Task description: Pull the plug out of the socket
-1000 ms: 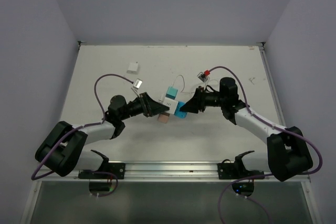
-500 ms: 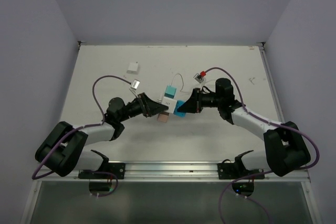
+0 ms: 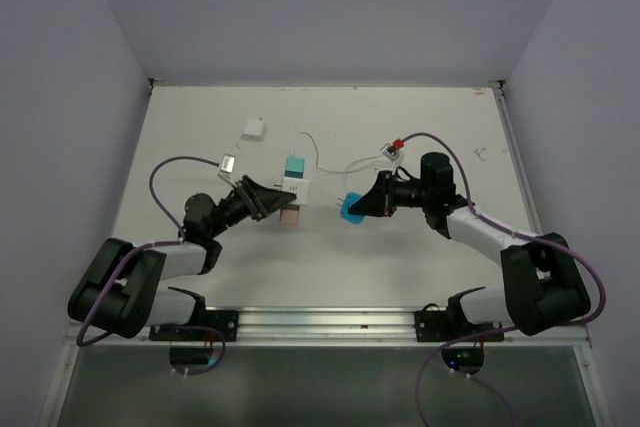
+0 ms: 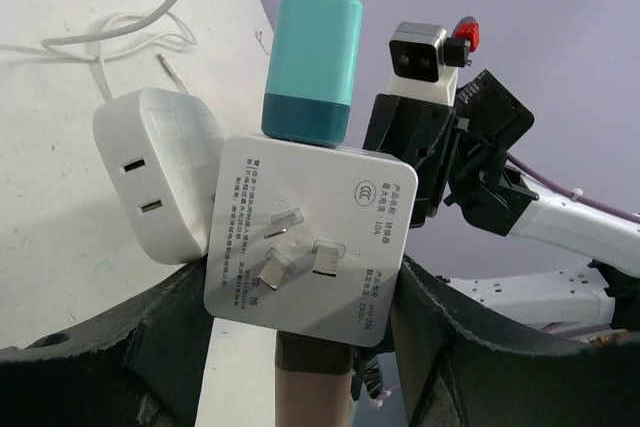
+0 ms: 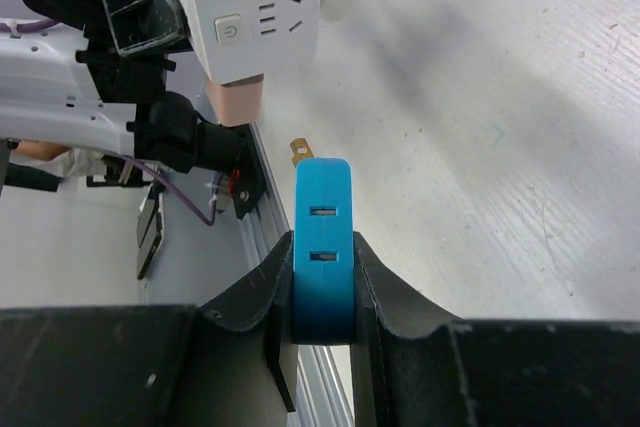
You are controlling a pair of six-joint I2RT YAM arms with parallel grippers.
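Observation:
The socket [image 4: 305,237], a white cube adapter, sits between the fingers of my left gripper [image 4: 300,297], which is shut on it; its metal prongs face the left wrist camera. A teal plug [image 4: 310,62] and a tan plug [image 4: 315,382] are still stuck in it. The blue plug [image 5: 322,247] is clamped in my shut right gripper [image 5: 322,287], its prongs bare. In the top view the blue plug [image 3: 349,210] hangs clear of the socket [image 3: 296,190], with a gap between them. My left gripper [image 3: 275,202] and right gripper [image 3: 358,206] face each other.
A small white block [image 3: 253,128] lies at the back left of the table. A rounded white charger [image 4: 160,172] with a thin white cable [image 3: 322,160] is stuck in the underside of the socket. The metal rail [image 3: 320,322] runs along the near edge.
My right gripper closed on the blue plug and held it while the socket came off it. My left arm pulled the socket with its teal and tan plugs leftwards, opening a gap.

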